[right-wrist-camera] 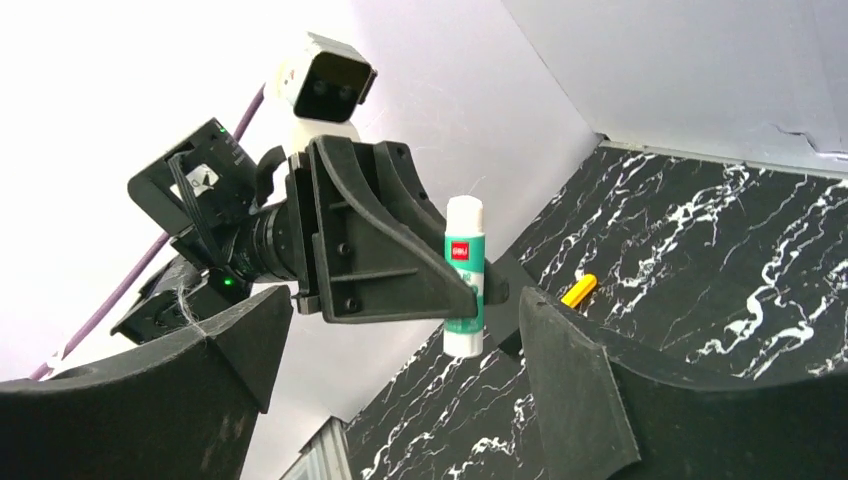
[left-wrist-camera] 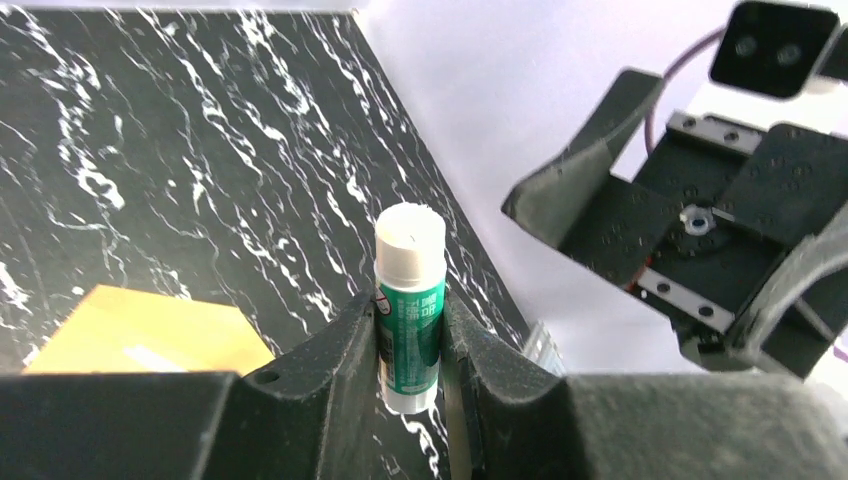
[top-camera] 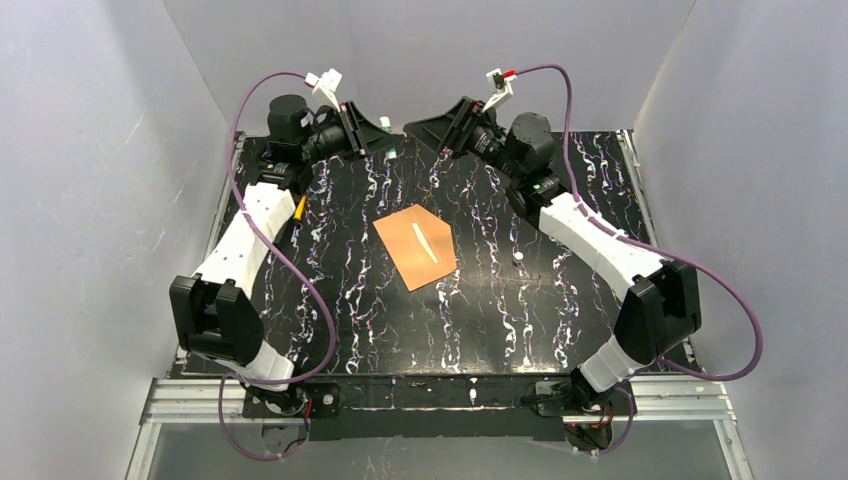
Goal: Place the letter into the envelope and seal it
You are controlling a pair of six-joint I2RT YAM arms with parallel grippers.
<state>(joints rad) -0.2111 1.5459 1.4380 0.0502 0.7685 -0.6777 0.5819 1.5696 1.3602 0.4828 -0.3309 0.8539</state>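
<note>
Top external: your black marbled bench (top-camera: 500, 320) carries the envelope (top-camera: 415, 246), grey walls (top-camera: 80, 150) around. Your left hand (left-wrist-camera: 410, 335) grasps a glue stick (left-wrist-camera: 409, 270); your right hand (top-camera: 432, 128) stands released.

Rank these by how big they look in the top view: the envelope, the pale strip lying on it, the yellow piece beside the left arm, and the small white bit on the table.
1. envelope, by far the largest
2. pale strip
3. yellow piece, shorter than the strip
4. white bit, only a speck
</note>
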